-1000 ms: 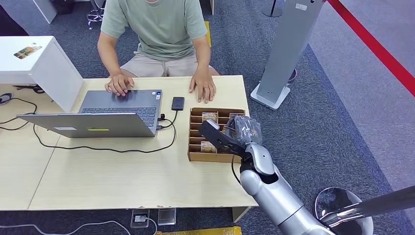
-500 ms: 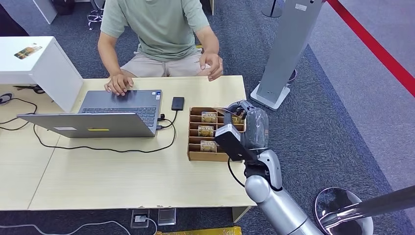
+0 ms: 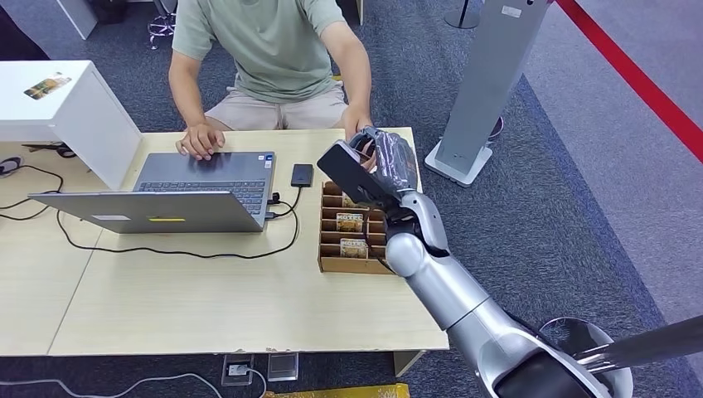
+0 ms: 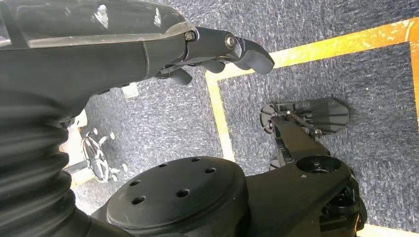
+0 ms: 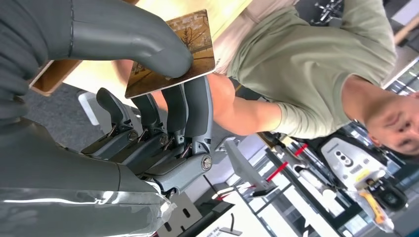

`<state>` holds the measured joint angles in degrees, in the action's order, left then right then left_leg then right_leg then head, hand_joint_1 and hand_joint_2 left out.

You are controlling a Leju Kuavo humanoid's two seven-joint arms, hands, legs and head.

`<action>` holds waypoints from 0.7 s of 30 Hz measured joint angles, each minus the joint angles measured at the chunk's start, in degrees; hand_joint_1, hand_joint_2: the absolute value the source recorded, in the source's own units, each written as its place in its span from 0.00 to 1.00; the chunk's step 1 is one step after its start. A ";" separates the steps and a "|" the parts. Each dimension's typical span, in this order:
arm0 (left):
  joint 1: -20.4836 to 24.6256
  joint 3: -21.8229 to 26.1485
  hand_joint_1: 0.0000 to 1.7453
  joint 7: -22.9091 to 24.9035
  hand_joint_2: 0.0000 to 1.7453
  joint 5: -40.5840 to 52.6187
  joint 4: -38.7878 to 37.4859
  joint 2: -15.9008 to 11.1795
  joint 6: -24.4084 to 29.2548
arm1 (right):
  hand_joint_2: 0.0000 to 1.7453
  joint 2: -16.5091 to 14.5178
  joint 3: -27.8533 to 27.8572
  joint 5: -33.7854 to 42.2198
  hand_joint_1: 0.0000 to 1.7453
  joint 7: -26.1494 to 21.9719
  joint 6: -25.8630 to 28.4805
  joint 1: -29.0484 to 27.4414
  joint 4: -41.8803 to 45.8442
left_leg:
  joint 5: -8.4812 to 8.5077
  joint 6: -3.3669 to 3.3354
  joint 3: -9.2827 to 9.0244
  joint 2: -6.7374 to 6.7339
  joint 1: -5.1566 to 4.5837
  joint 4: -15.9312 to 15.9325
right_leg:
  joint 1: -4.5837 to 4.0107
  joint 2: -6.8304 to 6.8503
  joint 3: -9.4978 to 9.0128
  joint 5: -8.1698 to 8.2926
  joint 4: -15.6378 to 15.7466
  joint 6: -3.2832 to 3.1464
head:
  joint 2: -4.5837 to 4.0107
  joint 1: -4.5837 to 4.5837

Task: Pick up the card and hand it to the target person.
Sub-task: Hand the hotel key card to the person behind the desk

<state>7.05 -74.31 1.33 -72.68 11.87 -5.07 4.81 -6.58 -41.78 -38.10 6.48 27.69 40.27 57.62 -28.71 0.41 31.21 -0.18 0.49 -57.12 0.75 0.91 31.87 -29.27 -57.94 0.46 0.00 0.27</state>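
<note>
The card (image 5: 170, 54) is sitting pinched in the right hand (image 3: 383, 162), with the thick thumb pressing on its picture side and the dark fingers (image 5: 190, 111) pushing from behind. Most of the card is sticking out past the thumb, so there is a good free edge to take.

To do this step well, I think the hand should be keeping the card steady and flat, pushing that free edge toward the person (image 3: 273, 50), and letting go only once they are holding it.

The hand is hanging over the far right corner of the table (image 3: 207, 307), just past the far end of the cardboard card box (image 3: 352, 236). The person's hand (image 3: 358, 124) is waiting right beside it, at the table's far edge.

The left hand (image 4: 217, 47) is hanging down over the floor, its fingers curling with nothing in them.
</note>
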 joint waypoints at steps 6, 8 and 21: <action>0.22 0.00 0.00 0.13 1.00 -0.23 0.00 -0.03 0.07 | 1.00 -3.97 -1.42 -1.53 0.83 2.97 -0.60 7.58 -11.32 | 0.00 0.00 0.03 0.00 0.00 0.00 | 0.00 -0.01 0.02 0.00 0.00 0.00 | 0.00 0.10; 0.19 0.00 0.00 0.33 1.00 -0.56 -0.01 -0.08 0.13 | 1.00 -5.20 -1.89 -2.05 0.83 3.83 -1.14 9.69 -14.98 | 0.00 0.00 0.02 0.00 0.00 0.00 | 0.00 -0.01 0.02 0.00 0.00 0.00 | 0.00 0.11; 0.06 -0.35 0.00 0.64 1.00 -0.89 -0.02 -0.22 -1.15 | 1.00 -8.00 -3.67 -2.46 0.00 4.65 -1.49 13.35 -28.56 | 0.00 0.00 -0.02 -0.01 0.00 -0.01 | 0.00 -0.03 0.03 0.00 0.01 0.00 | 0.01 0.07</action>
<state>7.11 -74.66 1.97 -73.57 11.85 -5.29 3.66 -14.58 -45.45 -40.56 11.14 26.21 53.62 29.06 -28.71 0.40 31.19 -0.18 0.49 -57.13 0.76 0.88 31.90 -29.27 -57.93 0.46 0.01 0.33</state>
